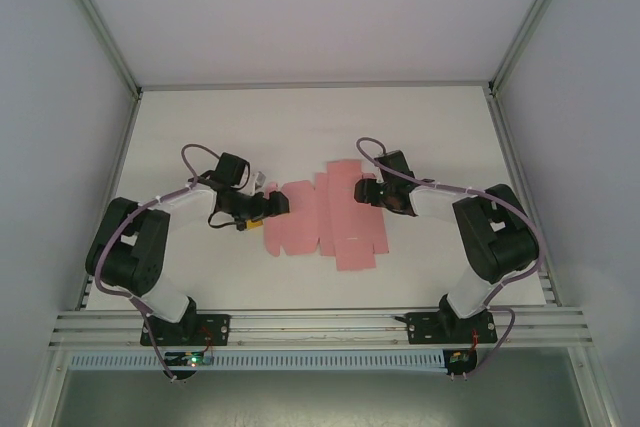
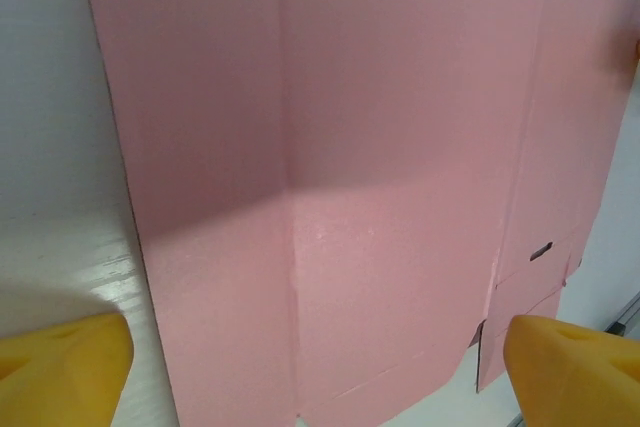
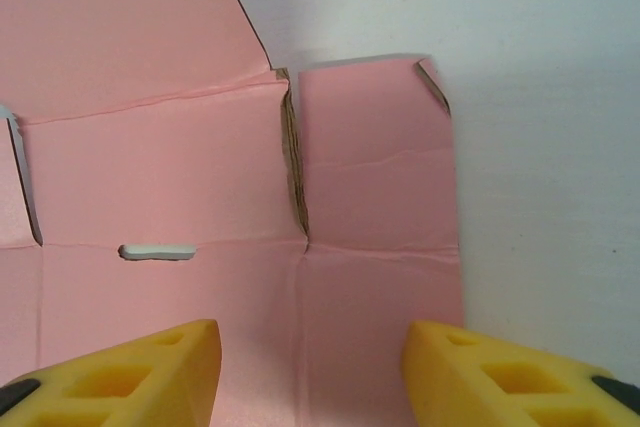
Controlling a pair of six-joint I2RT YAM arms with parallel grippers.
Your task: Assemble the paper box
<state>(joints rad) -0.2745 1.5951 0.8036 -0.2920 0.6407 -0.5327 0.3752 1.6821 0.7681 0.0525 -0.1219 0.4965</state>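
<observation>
- Flat, unfolded paper box (image 1: 325,212) lying at the middle of the tabletop (image 1: 250,127).
- Left jaws released, straddling its left panel, probably ready to fold.
- Right jaws released, hovering over a far-right flap.

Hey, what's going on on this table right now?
A flat pink die-cut card sheet, the unfolded paper box, lies on the white table. The left gripper is at its left edge and the right gripper is over its right part, both with jaws open. No flap looks folded up yet, so assembly seems barely started.
</observation>
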